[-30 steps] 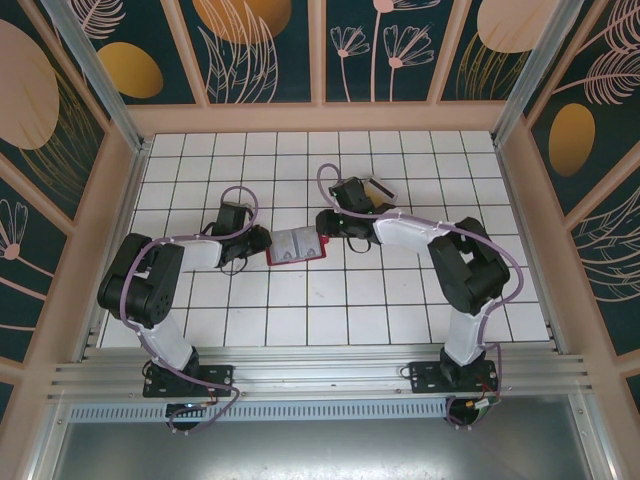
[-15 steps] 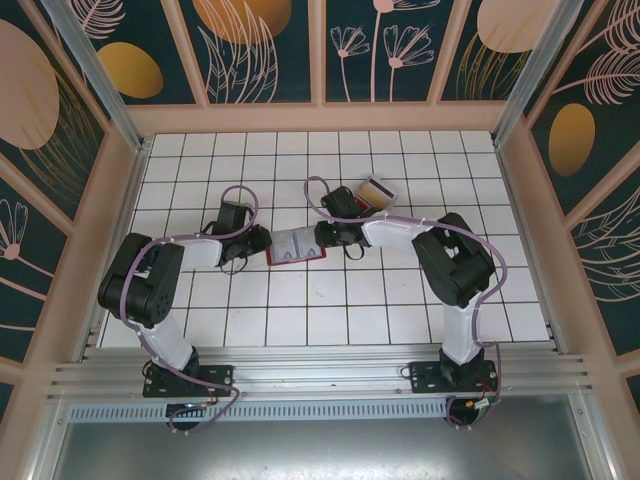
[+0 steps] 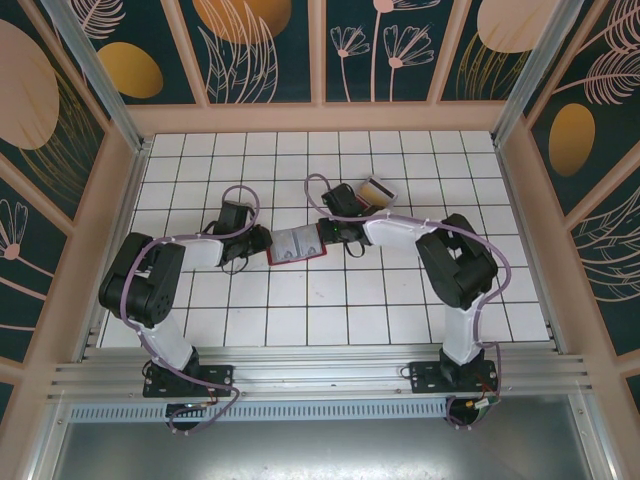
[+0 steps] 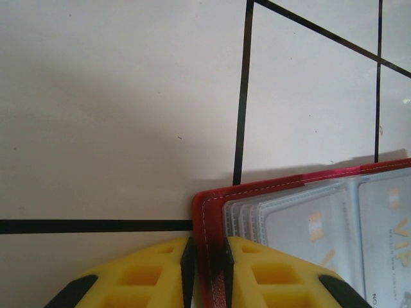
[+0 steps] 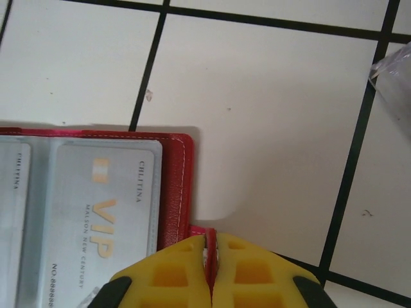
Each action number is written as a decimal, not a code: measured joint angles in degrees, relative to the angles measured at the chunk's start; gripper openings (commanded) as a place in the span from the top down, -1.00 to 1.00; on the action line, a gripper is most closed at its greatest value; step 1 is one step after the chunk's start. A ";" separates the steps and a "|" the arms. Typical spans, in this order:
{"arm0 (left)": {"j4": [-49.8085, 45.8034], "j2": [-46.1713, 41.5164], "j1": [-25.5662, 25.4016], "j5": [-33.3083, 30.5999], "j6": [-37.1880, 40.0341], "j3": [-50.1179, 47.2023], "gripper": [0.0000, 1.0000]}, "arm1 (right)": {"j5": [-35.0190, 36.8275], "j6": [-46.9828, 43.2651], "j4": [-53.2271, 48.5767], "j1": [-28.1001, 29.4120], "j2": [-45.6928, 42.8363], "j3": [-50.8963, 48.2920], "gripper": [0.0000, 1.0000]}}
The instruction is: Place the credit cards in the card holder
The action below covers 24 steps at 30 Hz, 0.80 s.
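The left gripper (image 4: pixel 207 249) stood part open over the left edge of the card holder (image 3: pixel 297 245), which lay open on the tiled table (image 3: pixel 300 310) between both arms. The right gripper (image 5: pixel 210 247) pinched shut on its red tab (image 5: pixel 200 230). VIP cards (image 5: pixel 103 212) sat sleeved inside.

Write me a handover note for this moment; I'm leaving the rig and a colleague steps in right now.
Left gripper: part open over the left edge of the card holder.
Right gripper: shut on the small red tab at the holder's right end.
Card holder: lies open on the table between the two grippers.
Done: two VIP cards sit in clear sleeves.
Left: the clear box beyond the right gripper holds something tan, possibly more cards; how many, I cannot tell. Check it and load the rest.
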 measured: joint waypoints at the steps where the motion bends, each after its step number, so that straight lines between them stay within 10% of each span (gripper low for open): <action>1: -0.20 0.13 -0.20 -0.26 -0.02 0.22 0.52 | -0.63 0.00 0.02 0.00 -0.70 0.00 0.90; 24: 1.46 5.29 -9.11 0.42 -4.11 6.56 0.32 | -23.87 7.96 11.17 -1.38 -3.15 -0.28 0.89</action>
